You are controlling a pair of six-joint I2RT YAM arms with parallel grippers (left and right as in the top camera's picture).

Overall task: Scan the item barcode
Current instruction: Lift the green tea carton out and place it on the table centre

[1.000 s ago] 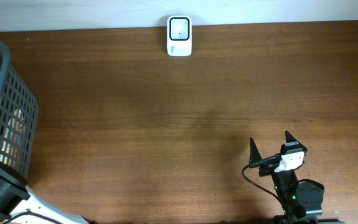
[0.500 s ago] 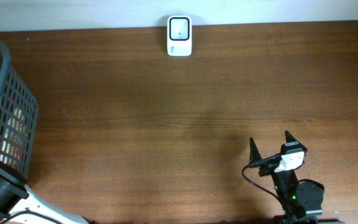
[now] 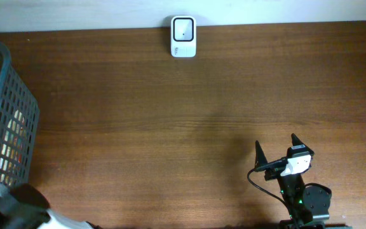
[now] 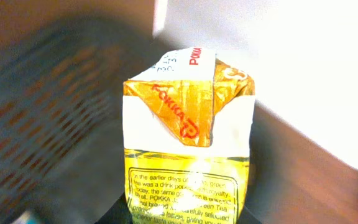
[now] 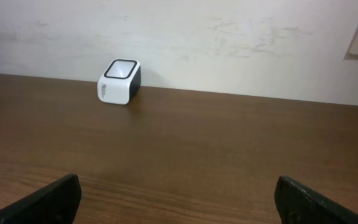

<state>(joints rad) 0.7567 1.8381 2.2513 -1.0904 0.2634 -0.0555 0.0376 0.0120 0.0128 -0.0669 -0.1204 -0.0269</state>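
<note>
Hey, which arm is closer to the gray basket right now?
Left. The left arm sits right at the near end of the basket, a yellow drink carton filling its wrist view; the right gripper is far off across the table.

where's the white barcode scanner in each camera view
overhead: the scanner is at top centre, at the table's far edge by the wall.
left wrist: not in it; a drink carton fills the frame.
right wrist: the scanner is at upper left, standing on the table in front of the wall.
shared landmark: the line where the brown table meets the pale wall.
</note>
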